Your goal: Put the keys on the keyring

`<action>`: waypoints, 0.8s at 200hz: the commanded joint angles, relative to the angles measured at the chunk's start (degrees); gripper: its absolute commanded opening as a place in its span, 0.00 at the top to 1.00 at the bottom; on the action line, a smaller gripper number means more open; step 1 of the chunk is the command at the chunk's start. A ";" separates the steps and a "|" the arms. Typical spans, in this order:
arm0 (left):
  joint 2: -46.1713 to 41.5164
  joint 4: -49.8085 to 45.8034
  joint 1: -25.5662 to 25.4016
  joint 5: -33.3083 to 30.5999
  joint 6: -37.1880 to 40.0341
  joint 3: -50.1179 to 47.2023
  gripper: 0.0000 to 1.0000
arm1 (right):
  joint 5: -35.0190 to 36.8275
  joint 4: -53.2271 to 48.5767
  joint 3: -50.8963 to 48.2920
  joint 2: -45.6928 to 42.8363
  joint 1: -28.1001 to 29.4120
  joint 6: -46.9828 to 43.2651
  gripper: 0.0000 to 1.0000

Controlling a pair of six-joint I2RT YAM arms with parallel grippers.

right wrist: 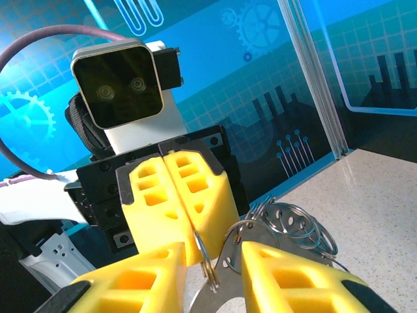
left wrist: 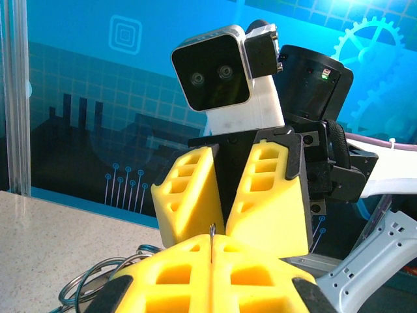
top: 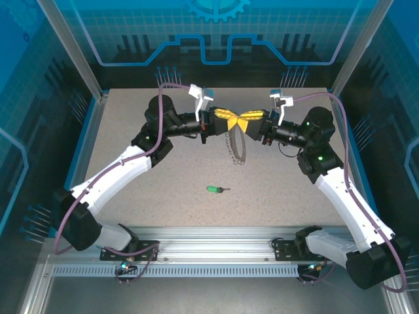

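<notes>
While both hands meet over the far middle of the surface, I see a small screwdriver lying alone on the speckled top nearer the arm bases, well apart from them. Its long axis runs left to right, with the green handle on the left and the short blade pointing right. The keyring sits at the fingertips, its chain running back toward the near edge. From the left wrist I see my left hand with its fingers together, a thin wire of the ring pinched in the seam. The right wrist shows what the overhead blurs: my right hand has its fingers apart with silvery ring metal between them. Whether they press on it I cannot tell.
</notes>
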 commanded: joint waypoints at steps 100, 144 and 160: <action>-0.51 5.85 -1.38 -2.80 -1.69 0.30 1.00 | 1.66 1.14 0.21 -0.38 0.68 0.02 1.00; -1.44 10.60 -1.63 -9.07 -6.84 -2.45 0.64 | 4.17 3.47 -1.39 -0.91 0.67 0.21 1.00; -2.00 18.66 -1.79 -13.64 -12.41 -6.51 0.50 | 4.62 6.62 -1.89 -0.66 0.48 1.37 1.00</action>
